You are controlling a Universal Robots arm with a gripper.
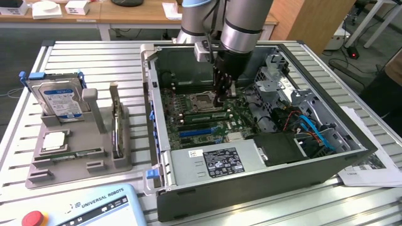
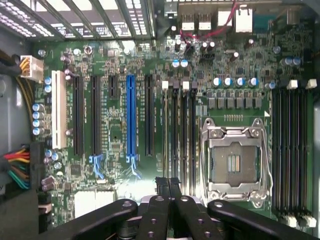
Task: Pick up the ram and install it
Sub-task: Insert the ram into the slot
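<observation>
Tool [image 2: 168,186] closed on nothing, tips at one end of the ram [image 2: 166,130], which looks to stand edge-on in the memory slot beside the blue slot [image 2: 131,117]. Judgement: push straight down, centred on the stick. Any tilt risks jamming. Confirm end clip [image 2: 165,85] latches.

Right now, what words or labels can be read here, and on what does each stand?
"UNIVERSAL ROBOTS": on the pale blue control tablet, beside its red button.
Hard drive label: blue and white, print too small to read.
Power supply label: too small to read.
Motherboard printing: too small to read.
</observation>
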